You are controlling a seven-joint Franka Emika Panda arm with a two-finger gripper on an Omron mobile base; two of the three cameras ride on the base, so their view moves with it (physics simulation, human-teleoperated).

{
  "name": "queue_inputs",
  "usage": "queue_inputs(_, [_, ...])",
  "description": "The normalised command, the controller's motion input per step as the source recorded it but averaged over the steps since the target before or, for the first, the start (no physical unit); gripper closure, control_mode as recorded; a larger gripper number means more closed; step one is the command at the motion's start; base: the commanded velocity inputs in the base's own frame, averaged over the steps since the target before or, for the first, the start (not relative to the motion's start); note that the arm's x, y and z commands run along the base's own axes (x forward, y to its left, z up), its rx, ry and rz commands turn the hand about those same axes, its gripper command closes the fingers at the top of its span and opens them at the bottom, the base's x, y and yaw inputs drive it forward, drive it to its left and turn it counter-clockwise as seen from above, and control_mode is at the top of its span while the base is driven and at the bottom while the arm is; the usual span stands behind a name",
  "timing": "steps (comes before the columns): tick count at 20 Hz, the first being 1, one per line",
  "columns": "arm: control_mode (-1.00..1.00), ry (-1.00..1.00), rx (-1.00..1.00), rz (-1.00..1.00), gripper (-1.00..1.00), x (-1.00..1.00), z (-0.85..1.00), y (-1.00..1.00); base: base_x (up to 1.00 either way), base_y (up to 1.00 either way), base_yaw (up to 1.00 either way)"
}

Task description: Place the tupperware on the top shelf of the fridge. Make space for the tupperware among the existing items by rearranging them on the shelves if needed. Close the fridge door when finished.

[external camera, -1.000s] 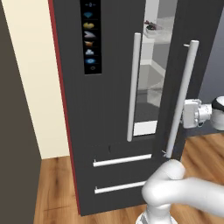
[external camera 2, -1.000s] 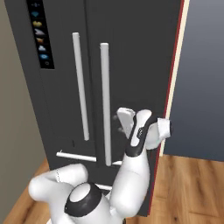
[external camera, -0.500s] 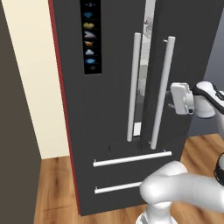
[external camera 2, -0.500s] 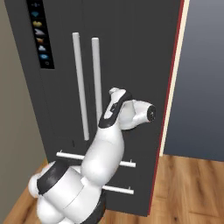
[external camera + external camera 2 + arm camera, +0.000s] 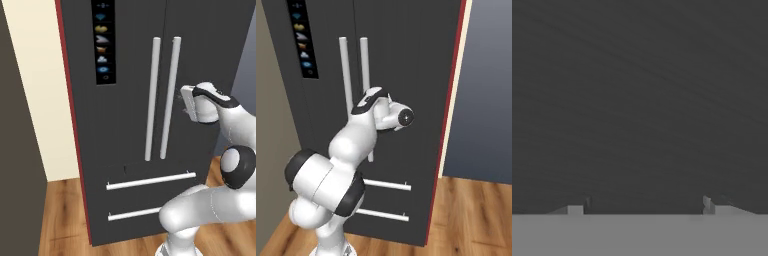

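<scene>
Fridge (image 5: 130, 150): tall dark grey two-door unit, both doors shut flush, so the tupperware and the shelves sit out of sight, presumably inside. Two silver bar handles (image 5: 151, 100) stand side by side at the centre seam; a strip of coloured icons (image 5: 104, 42) runs down the left door; two drawers (image 5: 150, 180) below. Gripper (image 5: 186, 101): pressed against the right door beside its handle, fingers (image 5: 708, 206) spread wide, holding nothing, seemingly the closing push. Wood floor (image 5: 60, 215) beneath.

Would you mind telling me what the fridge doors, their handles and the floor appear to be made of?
Fridge doors: dark grey with a matt, even look, probably painted or coated metal. Handles: pale silvery round bars with soft shading, likely brushed metal. Floor: brown planks with visible seams and grain, so wood or a wood-look laminate.
</scene>
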Motion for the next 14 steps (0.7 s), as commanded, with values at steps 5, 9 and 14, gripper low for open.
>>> queue_inputs(5, [-1.00,-0.01,-0.11,-0.38,-1.00,0.94,-0.16,0.29,0.00,0.00,0.00])
queue_inputs(9, [-1.00,-0.11,-0.06,-0.30,-1.00,-0.38,0.00,0.00,0.00,0.00,0.00])
queue_inputs(14, [-1.00,-0.18,-0.12,-0.41,-1.00,-1.00,-0.23,0.21,0.00,0.00,0.00])
